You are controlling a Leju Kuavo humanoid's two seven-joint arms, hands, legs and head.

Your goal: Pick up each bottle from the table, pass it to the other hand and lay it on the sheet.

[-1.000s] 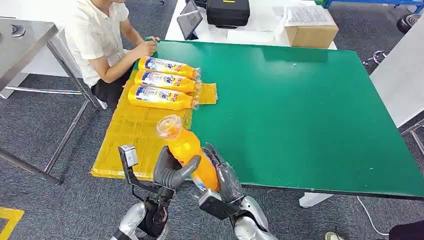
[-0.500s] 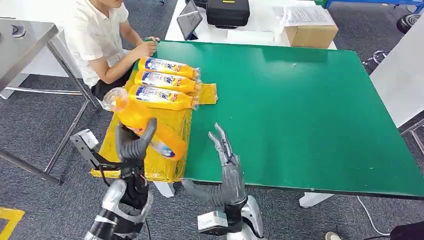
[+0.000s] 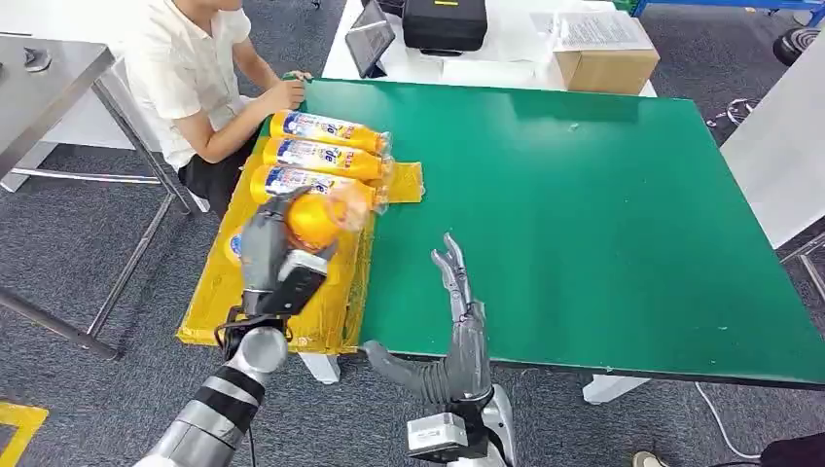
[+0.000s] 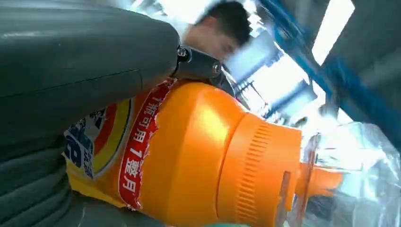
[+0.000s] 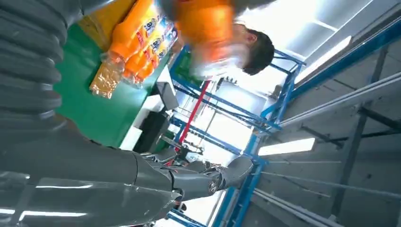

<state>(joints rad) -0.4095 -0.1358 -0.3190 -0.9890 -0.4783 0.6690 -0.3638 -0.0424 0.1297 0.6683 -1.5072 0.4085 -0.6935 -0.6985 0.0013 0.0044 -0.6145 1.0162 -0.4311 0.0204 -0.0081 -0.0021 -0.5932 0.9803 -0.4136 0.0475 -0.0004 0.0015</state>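
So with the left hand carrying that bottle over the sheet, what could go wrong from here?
1. The held bottle hangs right beside the three bottles already lying on the yellow sheet; lowered here, it may knock the nearest one.
2. The left hand is near the sheet's table-edge side, so a released bottle might roll off.
3. A person's hand rests by the row, close to the arm's path.

The robot's right hand (image 5: 156, 177) reaches out with its grey fingers (image 5: 234, 172) stretched straight and nothing in them. Beyond the hand, past its wrist cover, lies a green table (image 5: 90, 101), with a row of orange bottles (image 5: 135, 35) lying side by side on a yellow sheet (image 5: 106, 14). Another orange bottle (image 5: 203, 23), blurred, hangs near a person's head (image 5: 257, 52). Blue frames (image 5: 279, 101) and ceiling lights (image 5: 286, 146) fill the background.
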